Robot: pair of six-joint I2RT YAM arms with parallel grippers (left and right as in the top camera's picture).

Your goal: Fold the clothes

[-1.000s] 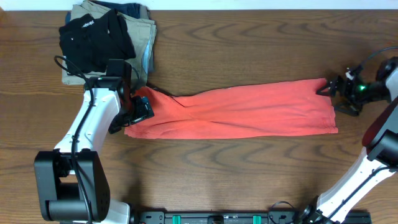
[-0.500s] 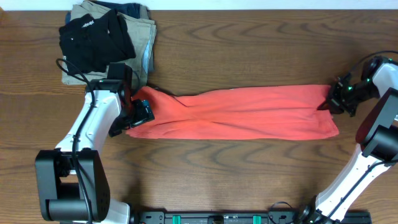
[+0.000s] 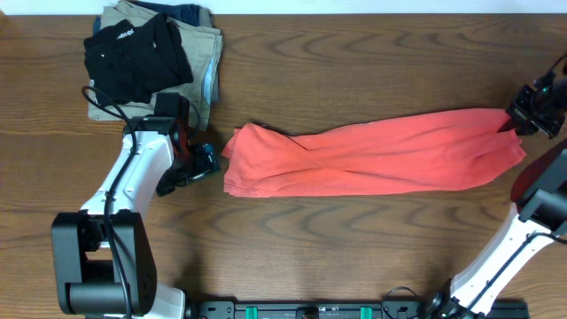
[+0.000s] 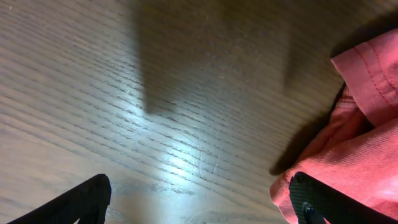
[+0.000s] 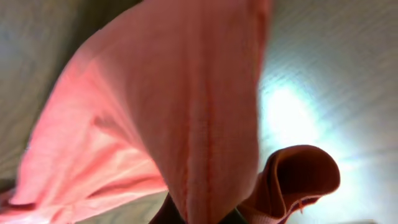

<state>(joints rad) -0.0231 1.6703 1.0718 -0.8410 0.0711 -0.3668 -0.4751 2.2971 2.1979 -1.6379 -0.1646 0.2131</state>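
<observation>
Farthest left, out beyond the left gripper (image 3: 205, 165) and toward the table's far edge, a black garment (image 3: 135, 51) lies folded on top of khaki trousers (image 3: 199, 42), well apart from the gripper's tips. The left gripper sits low over the bare wooden table (image 3: 354, 257) with its jaws spread wide and nothing between them. Its wrist view shows only wood grain in the gap, with one dark finger at each lower corner.

Just past its tips, to the right, lies the bunched end of the coral-red T-shirt (image 3: 372, 159). This end is close to one finger but not gripped, and whether the two touch is hard to tell. From there the T-shirt stretches as a long, rumpled band across the table toward the right gripper (image 3: 516, 122), slanting a little toward the far edge as it goes.

At that end the right gripper is clamped tight on the T-shirt's corner. Its wrist view shows the fabric fanning out from between the fingers. A seam runs down into the pinch, and a small fold of hem curls just beside it above the table.
</observation>
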